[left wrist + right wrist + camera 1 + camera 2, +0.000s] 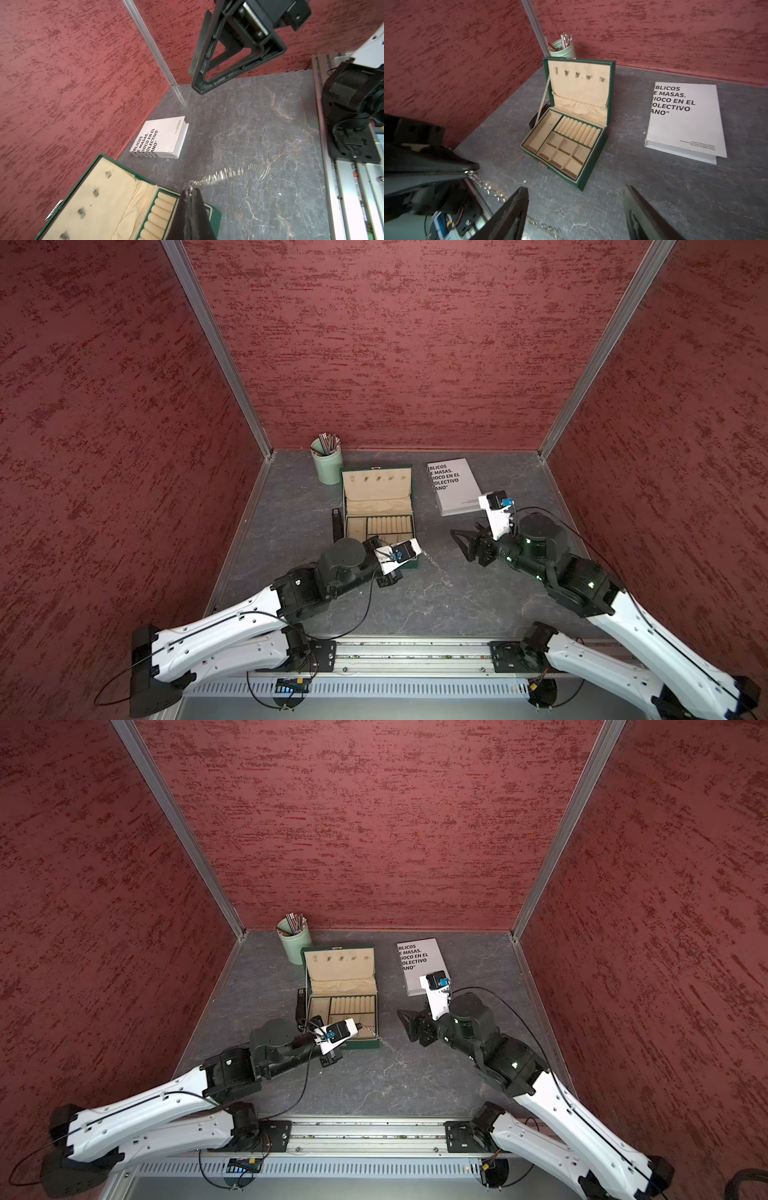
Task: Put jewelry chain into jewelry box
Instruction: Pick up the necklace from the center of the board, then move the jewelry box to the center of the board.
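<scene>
Silvery jewelry chain (224, 173): one end is pinched in the clenched left gripper (190, 190) at the near right corner of the open jewelry box (593, 164). The rest hangs blurred above the grey table (259, 124), outside the box. Both wrist views show this pinch. The right wrist view shows the right gripper (575, 187) spread and holding nothing. Bare table separates the box from the white book (685, 124). A black bar (336, 524) flanks the box, and a pencil cup (327, 466) stands behind it.
</scene>
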`<state>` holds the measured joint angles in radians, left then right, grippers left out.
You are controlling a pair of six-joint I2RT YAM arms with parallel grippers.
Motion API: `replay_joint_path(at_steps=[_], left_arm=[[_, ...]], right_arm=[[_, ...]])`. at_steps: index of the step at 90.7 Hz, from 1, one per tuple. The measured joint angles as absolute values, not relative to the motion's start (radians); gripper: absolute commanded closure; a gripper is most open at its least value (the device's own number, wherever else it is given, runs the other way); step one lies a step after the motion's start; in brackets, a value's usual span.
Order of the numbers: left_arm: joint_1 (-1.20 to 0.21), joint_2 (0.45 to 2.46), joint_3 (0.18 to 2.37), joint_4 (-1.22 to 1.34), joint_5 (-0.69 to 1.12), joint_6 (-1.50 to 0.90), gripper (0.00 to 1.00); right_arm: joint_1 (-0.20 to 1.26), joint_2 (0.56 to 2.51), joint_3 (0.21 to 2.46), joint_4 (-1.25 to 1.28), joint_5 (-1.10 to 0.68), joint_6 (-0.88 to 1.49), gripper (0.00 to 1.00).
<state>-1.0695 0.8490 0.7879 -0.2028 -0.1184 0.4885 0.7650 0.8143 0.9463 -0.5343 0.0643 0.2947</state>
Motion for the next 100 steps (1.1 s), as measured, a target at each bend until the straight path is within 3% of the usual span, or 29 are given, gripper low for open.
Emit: replay_joint_path(at_steps=[21, 65, 75, 93, 100], left_arm=[[-1.048, 0.807, 0.784, -0.224, -0.211, 0.482, 1.0], [-1.021, 0.738, 0.707, -0.224, -0.329, 0.451, 1.0], [-1.018, 0.702, 0.688, -0.224, -0.341, 0.444, 1.0], [-1.016, 0.671, 0.684, -0.223, -0.343, 0.441, 1.0], [-1.016, 0.666, 0.684, -0.223, -0.344, 0.441, 1.0]], right_arm=[[0.765, 1.105, 0.965, -0.494, 0.182, 0.54, 0.25], [0.765, 1.655, 1.054, -0.4, 0.108, 0.717, 0.28], [0.765, 1.723, 1.087, -0.389, 0.079, 0.728, 0.36], [0.765, 1.76, 1.091, -0.393, 0.076, 0.729, 0.63], [0.768, 1.753, 1.088, -0.397, 0.094, 0.727, 0.69]])
